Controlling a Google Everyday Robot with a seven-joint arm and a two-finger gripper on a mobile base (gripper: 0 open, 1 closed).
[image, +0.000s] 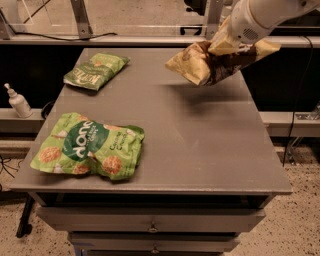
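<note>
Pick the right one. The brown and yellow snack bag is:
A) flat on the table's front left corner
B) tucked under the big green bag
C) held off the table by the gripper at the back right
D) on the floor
C: the gripper at the table's back right holds the brown and yellow snack bag in the air, and its shadow falls on the table below it.

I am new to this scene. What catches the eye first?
The gripper is at the back right, jaws shut on a brown bag held above the table. Next come the big green bag at the front left and a small green bag at the back left.
</note>
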